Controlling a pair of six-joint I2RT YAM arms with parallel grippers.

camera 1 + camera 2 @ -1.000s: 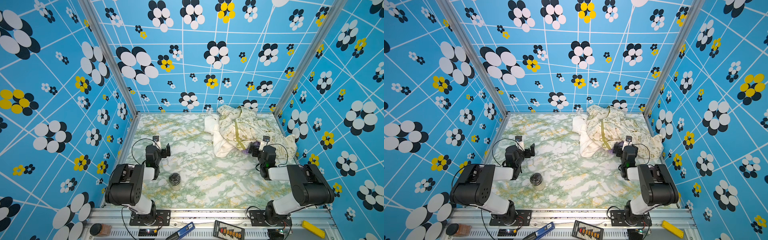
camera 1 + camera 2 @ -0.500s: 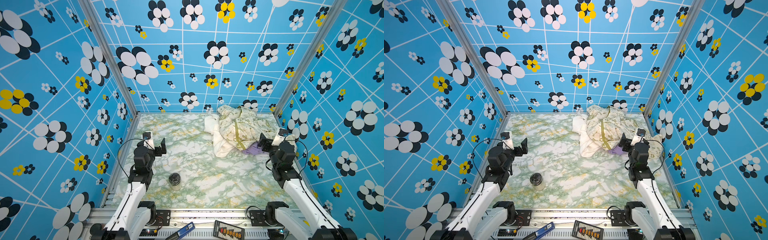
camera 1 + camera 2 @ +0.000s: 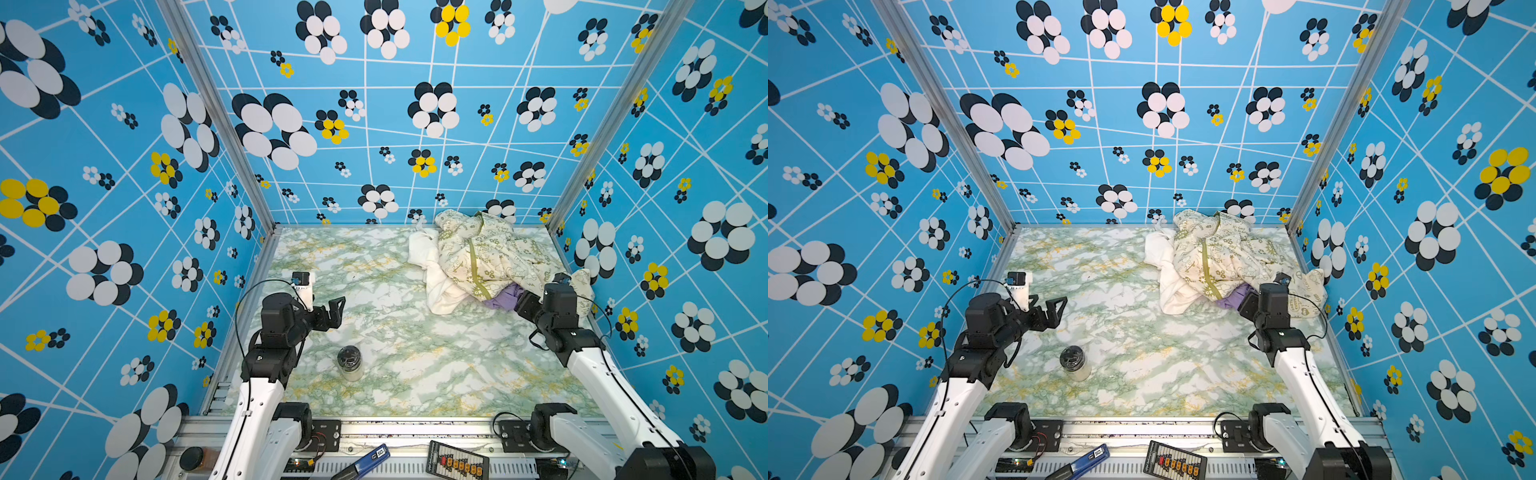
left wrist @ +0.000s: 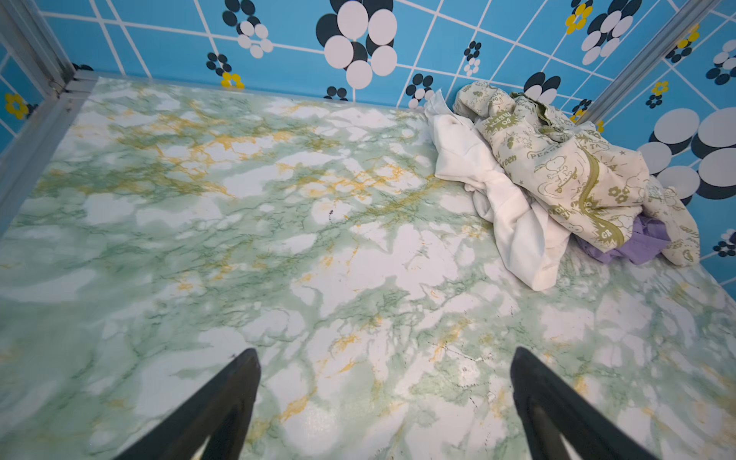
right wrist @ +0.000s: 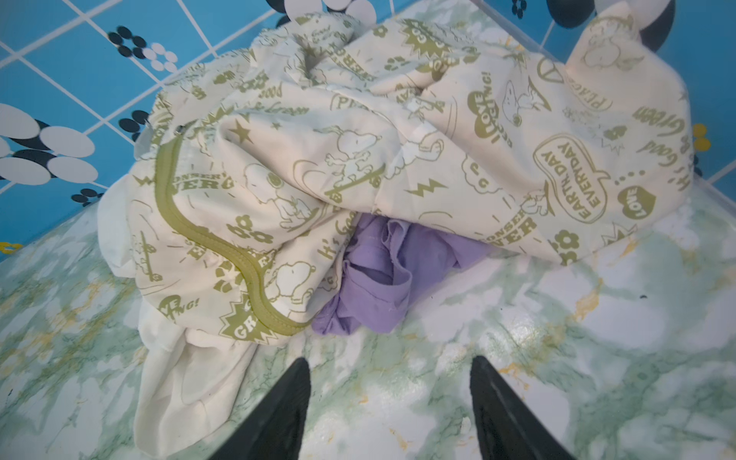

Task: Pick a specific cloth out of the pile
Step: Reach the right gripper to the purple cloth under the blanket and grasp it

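**Inspector:** Where was the cloth (image 5: 382,275) located?

**Technician:** It was found at the near edge of the pile (image 5: 458,119), tucked under the cream printed cloth (image 5: 318,167) and beside the white cloth (image 5: 179,382). Only a crumpled lavender fold was exposed, resting on the marble-patterned table (image 5: 597,338).

**Inspector:** How were the claws set?

**Technician:** The right gripper (image 5: 389,360) was seen with its jaws apart and nothing between them. It was positioned just short of the exposed fold and aimed at it. The left gripper (image 4: 384,352) was held wide apart over bare table, well away from the pile.

**Inspector:** How was the material expected to handle?

**Technician:** It was judged to be thin, soft and light, so no stiffness was to be relied on. A pinch was recommended on the bunched ridge of the exposed fold, where several layers appeared to be gathered. Drag from the cream printed cloth lying on top was to be expected. Its olive trim (image 5: 255,275), just beside the fold, was to be kept out of the jaws.
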